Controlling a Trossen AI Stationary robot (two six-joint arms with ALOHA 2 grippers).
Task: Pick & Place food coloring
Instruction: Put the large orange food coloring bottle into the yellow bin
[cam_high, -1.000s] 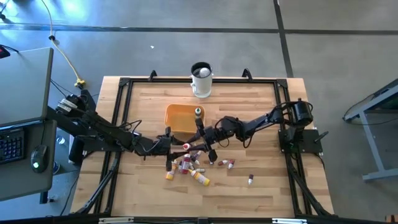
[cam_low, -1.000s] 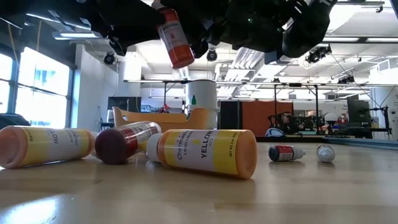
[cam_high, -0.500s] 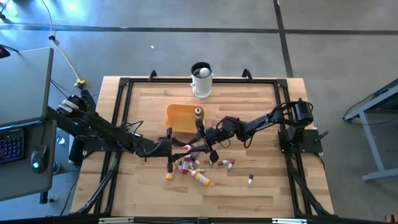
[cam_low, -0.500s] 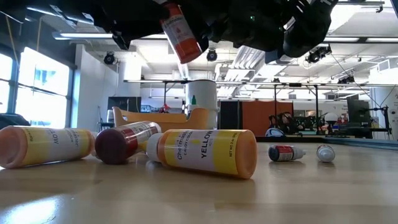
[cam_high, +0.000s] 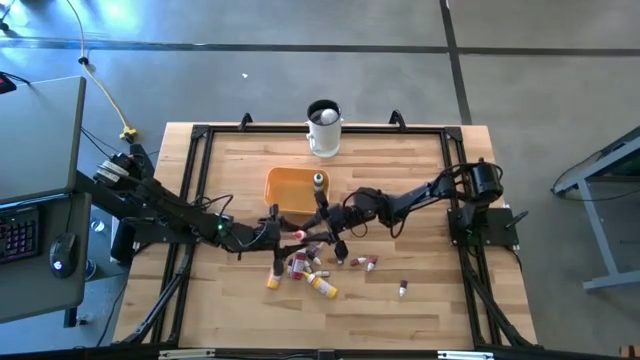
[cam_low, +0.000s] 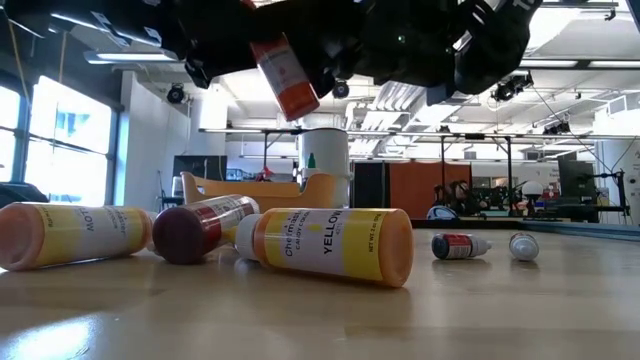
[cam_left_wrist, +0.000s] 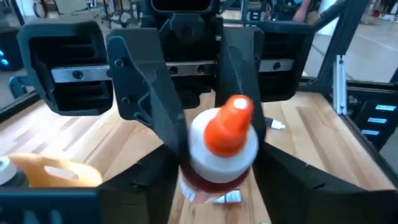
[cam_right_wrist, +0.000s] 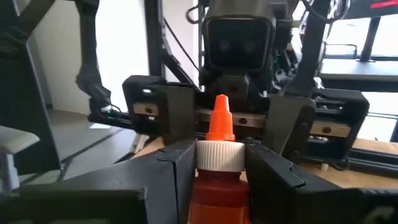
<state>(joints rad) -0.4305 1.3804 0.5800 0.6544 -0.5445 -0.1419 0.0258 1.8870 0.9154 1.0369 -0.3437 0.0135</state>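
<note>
The food coloring in play is one small red bottle (cam_high: 298, 236) with a white collar and an orange pointed cap (cam_right_wrist: 219, 121). It is up in the air between both grippers, over the pile of other bottles (cam_high: 300, 268). My left gripper (cam_high: 285, 236) reaches in from the table's left. My right gripper (cam_high: 318, 236) reaches in from the right, and the two face each other. In the low view the red bottle (cam_low: 285, 75) hangs tilted below the dark grippers. Only my right gripper looks shut on it. My left gripper (cam_left_wrist: 217, 171) has the red bottle's body (cam_left_wrist: 208, 186), below the white collar, between its two opening fingers (cam_left_wrist: 165, 177). It comes roughly level from the table's left. The bottle is lifted clear, its cap end (cam_left_wrist: 233, 121) tipped toward this arm. My right gripper (cam_right_wrist: 221, 163) pinches the bottle just under its white collar (cam_right_wrist: 221, 155), one finger (cam_right_wrist: 180, 163) on each side. It comes from the table's right, with the fingers across the bottle. The bottle is clear of the table, its red body (cam_low: 290, 85) hanging below.
Several bottles lie on their sides on the wood: yellow ones (cam_low: 330, 245) and a dark red one (cam_low: 200, 225) near, small ones (cam_high: 362, 263) (cam_high: 404, 290) to the right. The orange bowl (cam_high: 285, 192) sits just beyond the grippers with a green-capped bottle (cam_high: 318, 181) at its rim. The white mug (cam_high: 323, 130) stands farther back.
My left gripper has moved a little toward the table's right, closing on the right gripper. In the low view the held bottle has swung about: its upper end now leans more toward the left, and it sits slightly lower than half a second ago.
</note>
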